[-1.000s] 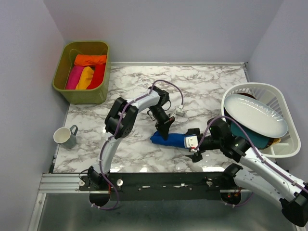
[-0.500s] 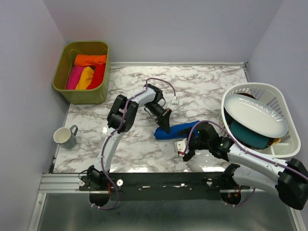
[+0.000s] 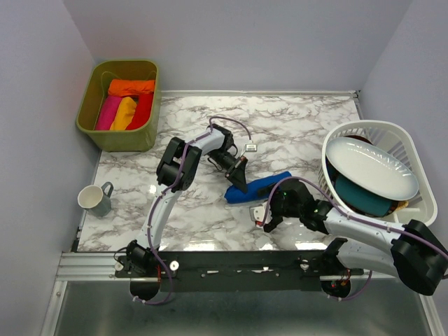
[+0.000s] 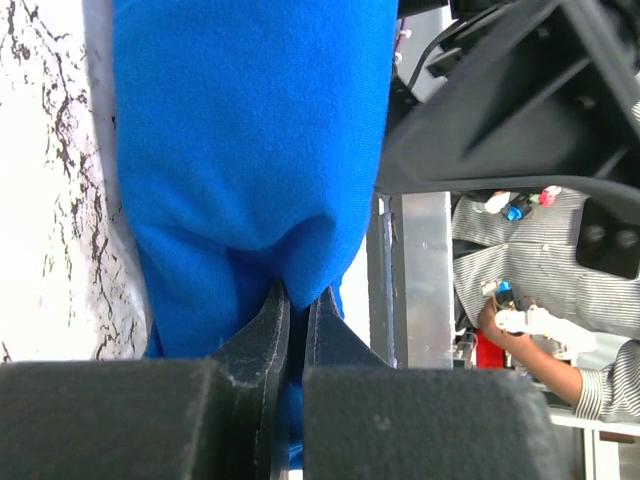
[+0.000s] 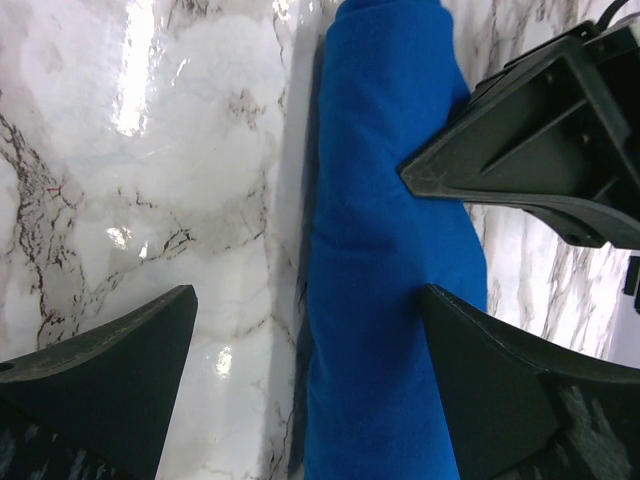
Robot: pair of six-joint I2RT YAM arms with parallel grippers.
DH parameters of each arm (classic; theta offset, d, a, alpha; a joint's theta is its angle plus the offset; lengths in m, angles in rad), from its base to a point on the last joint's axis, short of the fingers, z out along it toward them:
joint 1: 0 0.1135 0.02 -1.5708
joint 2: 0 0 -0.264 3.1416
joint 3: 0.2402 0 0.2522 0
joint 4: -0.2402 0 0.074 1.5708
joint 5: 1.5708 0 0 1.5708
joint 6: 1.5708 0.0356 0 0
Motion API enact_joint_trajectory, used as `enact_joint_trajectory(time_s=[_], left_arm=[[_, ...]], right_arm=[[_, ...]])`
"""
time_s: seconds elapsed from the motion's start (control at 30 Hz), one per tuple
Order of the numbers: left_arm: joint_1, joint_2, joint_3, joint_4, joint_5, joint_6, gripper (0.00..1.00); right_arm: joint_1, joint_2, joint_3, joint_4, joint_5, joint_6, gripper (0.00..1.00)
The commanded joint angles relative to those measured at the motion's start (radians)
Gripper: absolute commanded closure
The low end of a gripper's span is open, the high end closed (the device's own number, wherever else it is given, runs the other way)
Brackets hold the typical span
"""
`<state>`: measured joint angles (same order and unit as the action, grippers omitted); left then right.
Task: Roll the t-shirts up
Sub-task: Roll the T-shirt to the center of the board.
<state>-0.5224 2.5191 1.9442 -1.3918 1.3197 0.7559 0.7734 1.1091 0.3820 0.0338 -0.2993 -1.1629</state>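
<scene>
A royal blue t-shirt (image 3: 259, 187), rolled into a log, lies slanted in the middle of the marble table. My left gripper (image 3: 239, 183) is shut on the roll's left end; in the left wrist view its fingertips (image 4: 297, 300) pinch a fold of the blue cloth (image 4: 250, 150). My right gripper (image 3: 269, 208) stands open at the roll's near side. Seen from the right wrist, the blue roll (image 5: 385, 300) lies between that gripper's wide fingers (image 5: 308, 300), against the right one. Orange (image 3: 131, 87), pink (image 3: 108, 112), yellow (image 3: 126, 112) and red (image 3: 143, 112) rolled t-shirts sit in the bin.
The olive green bin (image 3: 117, 136) stands at the back left. A grey mug (image 3: 93, 199) is near the left edge. At the right, a white basket (image 3: 413, 147) holds a white plate (image 3: 371, 166) and a teal dish (image 3: 362, 196).
The right gripper has moved left along the roll's near side. The roll's right end has swung toward the back. The left gripper has shifted slightly back, still pinching the cloth.
</scene>
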Motion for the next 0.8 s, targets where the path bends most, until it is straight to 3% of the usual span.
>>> enact_joint_trajectory(time_s=[0.0, 0.23, 0.43, 0.53, 0.77], left_arm=[[0.015, 0.041, -0.017, -0.125, -0.048, 0.014, 0.93], [0.024, 0.052, -0.021, -0.125, -0.06, 0.011, 0.93], [0.024, 0.027, -0.034, -0.066, -0.083, -0.056, 0.87], [0.025, 0.024, -0.037, -0.052, -0.082, -0.072, 0.86], [0.03, 0.021, -0.068, -0.033, -0.063, -0.093, 0.85]], right_arm=[[0.007, 0.047, -0.022, 0.083, 0.065, -0.003, 0.0], [0.003, 0.037, -0.006, 0.086, 0.083, 0.017, 0.0], [-0.081, 0.023, 0.144, -0.099, 0.085, 0.25, 0.0], [-0.135, 0.032, 0.185, -0.169, 0.074, 0.288, 0.0], [-0.255, 0.089, 0.207, -0.257, -0.089, 0.125, 0.0]])
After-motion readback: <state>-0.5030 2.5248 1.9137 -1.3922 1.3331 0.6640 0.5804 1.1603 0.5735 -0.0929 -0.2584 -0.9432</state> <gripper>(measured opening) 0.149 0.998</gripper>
